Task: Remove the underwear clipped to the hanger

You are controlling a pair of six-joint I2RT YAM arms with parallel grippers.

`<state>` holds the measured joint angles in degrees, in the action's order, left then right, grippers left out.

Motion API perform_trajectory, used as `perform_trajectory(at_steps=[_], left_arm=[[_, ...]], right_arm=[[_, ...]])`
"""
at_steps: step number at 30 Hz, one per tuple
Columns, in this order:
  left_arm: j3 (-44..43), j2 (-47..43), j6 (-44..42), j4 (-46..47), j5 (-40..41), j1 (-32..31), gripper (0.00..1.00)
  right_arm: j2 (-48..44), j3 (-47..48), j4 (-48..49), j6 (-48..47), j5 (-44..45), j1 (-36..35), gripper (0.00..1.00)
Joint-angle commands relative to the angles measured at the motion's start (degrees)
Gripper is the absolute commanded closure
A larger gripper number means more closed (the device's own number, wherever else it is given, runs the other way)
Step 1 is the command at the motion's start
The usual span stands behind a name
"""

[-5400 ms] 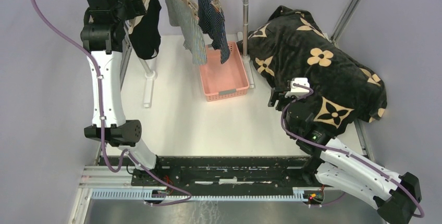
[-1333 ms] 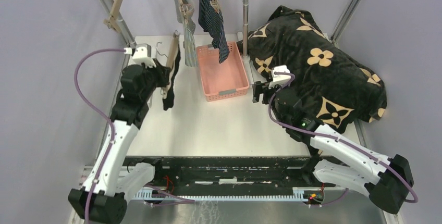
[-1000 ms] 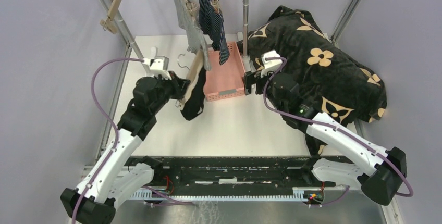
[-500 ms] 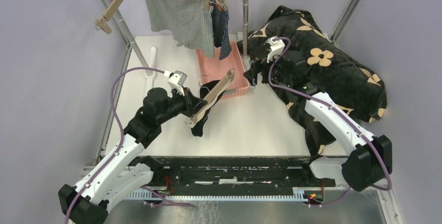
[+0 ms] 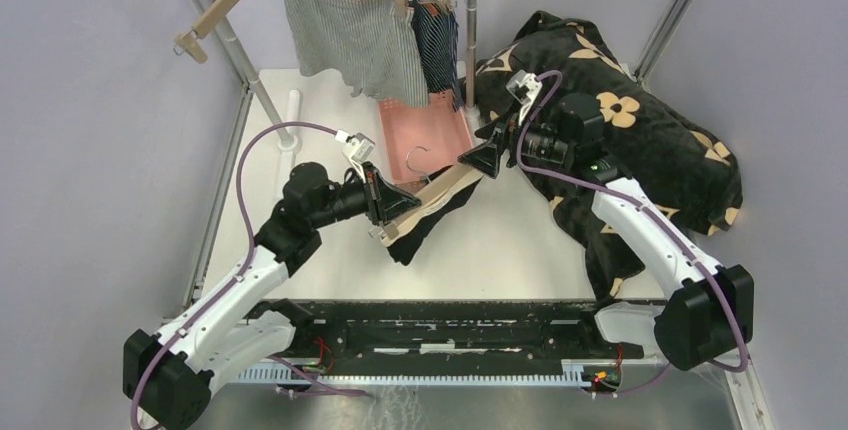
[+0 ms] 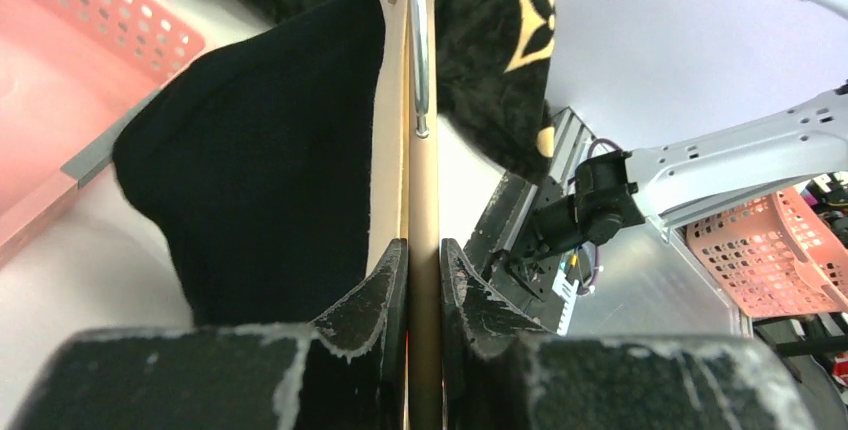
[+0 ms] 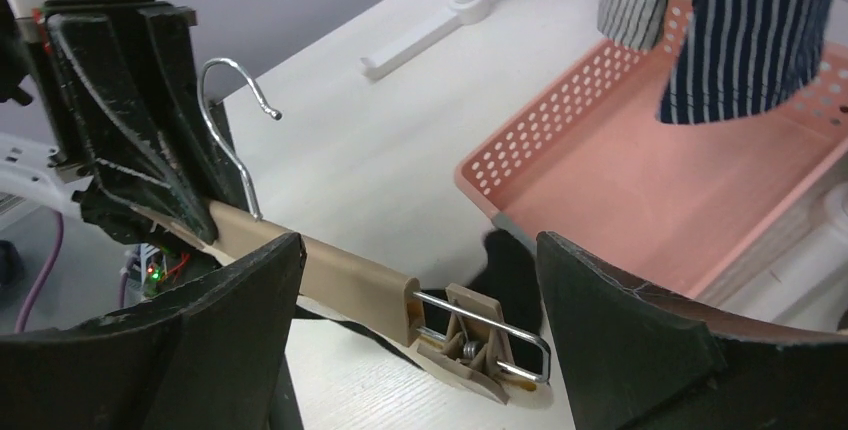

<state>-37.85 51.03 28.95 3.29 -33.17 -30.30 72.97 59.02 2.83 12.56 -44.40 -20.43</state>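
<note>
Two garments, the grey-striped underwear (image 5: 350, 40) and the navy underwear (image 5: 440, 45), are hung above the pink basket (image 5: 420, 130). Just before that basket, the black underwear (image 5: 425, 230) is clipped to a hanger (image 5: 445, 188) pinched by the left gripper (image 5: 385, 205); the right gripper (image 5: 485, 160) is spread wide about its end clip (image 7: 490, 350). The white table (image 5: 520, 240) is enclosed by grey walls (image 5: 100, 100).

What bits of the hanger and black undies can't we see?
Top view: clip of the hanger by the right end effector, hidden under it.
Left wrist view: hanger's far end, cut off by the top edge.
Right wrist view: most of the black underwear, behind the hanger bar.
</note>
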Motion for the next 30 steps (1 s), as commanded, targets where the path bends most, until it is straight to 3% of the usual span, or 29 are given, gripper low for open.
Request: perform_trajectory(at_steps=[1,8,16,18,27,30], left_arm=[[-1.2,-2.2,3.3,7.7,-3.2,-0.1,0.97],[-2.2,-4.2,1.5,4.1,2.2,-0.1,0.97],[-1.5,-4.1,3.2,6.2,0.1,-0.1,0.97],[-1.2,-4.1,3.5,6.5,-0.1,-0.1,0.97],[-1.2,-4.3,3.8,8.4,0.4,-0.1,0.97],[-1.3,-3.2,3.4,8.4,0.3,-0.1,0.97]], right_arm=[[-2.3,-0.6,3.6,-1.2,-6.9,0.6,0.05],[-3.0,-2.3,5.6,-0.4,-8.8,1.5,0.06],[-1.8,-2.4,9.1,2.4,-10.3,2.1,0.11],[-1.8,-2.5,10.3,3.3,-10.4,2.1,0.19],[0.4,-2.6,17.0,9.1,-14.6,2.2,0.79],[0.2,-2.7,18.8,10.3,-15.5,2.2,0.9]])
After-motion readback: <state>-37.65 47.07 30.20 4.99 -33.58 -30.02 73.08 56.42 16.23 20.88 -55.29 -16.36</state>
